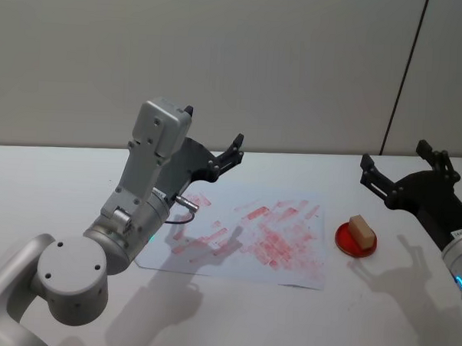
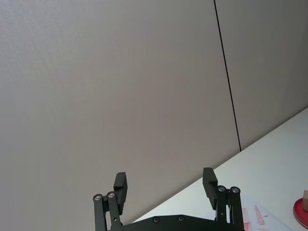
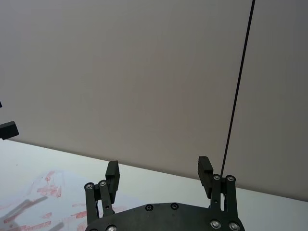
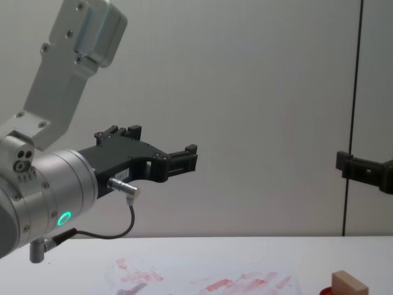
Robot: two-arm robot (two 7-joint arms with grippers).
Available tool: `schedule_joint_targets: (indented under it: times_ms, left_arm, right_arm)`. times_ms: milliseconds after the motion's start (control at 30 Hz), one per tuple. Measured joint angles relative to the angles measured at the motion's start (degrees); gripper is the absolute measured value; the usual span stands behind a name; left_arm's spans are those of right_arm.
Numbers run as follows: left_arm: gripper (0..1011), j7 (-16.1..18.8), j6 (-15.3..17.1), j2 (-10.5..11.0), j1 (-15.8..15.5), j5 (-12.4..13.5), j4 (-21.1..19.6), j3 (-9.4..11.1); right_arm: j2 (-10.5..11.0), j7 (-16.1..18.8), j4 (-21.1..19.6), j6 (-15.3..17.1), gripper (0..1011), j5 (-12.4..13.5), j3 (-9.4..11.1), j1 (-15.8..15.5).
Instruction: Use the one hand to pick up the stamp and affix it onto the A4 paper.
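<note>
We see the main risk in the grasp. The stamp [image 1: 359, 228] is far smaller than the right pincer [image 1: 394, 155], which hangs wide open above the worktop [image 1: 61, 188], so closing off centre may tip the stamp or push it away. The left pincer [image 1: 214, 125], also open, is raised near the left side of the paper [image 1: 289, 256]. The stamp, a tan wooden block on a red round base, stands just right of the paper.

You'll see the stamp [image 1: 357, 234] has a bare, matt wooden block on a glossy red base (plastic, by its look). The A4 paper [image 1: 303, 272] is matt white and the tabletop [image 1: 46, 180] smooth.
</note>
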Motion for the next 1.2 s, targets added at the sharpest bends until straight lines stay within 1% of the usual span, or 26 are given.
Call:
schedule_joint_targets:
  times_ms: [1200]
  left_arm:
    - [1001, 0.0, 0.0, 0.0, 0.0, 0.0, 0.0, 0.0]
  right_arm:
    - [0.0, 0.0, 0.0, 0.0, 1001, 0.0, 0.0, 0.0]
